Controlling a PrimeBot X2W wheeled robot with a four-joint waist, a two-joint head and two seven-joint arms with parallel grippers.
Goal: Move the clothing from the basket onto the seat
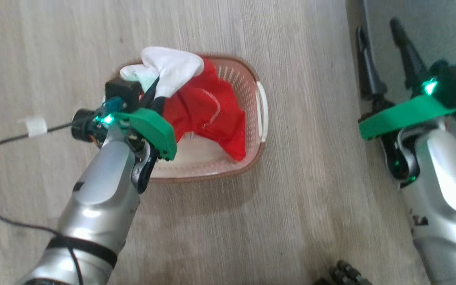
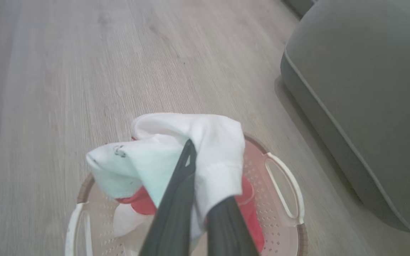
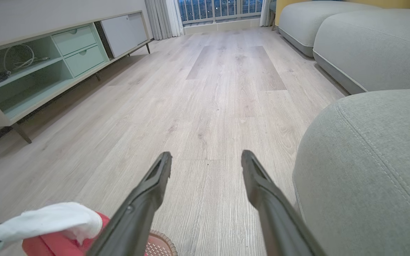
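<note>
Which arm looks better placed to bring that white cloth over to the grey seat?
The left. The left jaws are shut on the white garment above the basket, so it likely only needs carrying across. The right jaws are open and empty, near the seat.

Pale wood floor [image 3: 226, 89] runs past low cabinet [image 3: 48, 64] toward curtained window [image 3: 219, 9].
</note>
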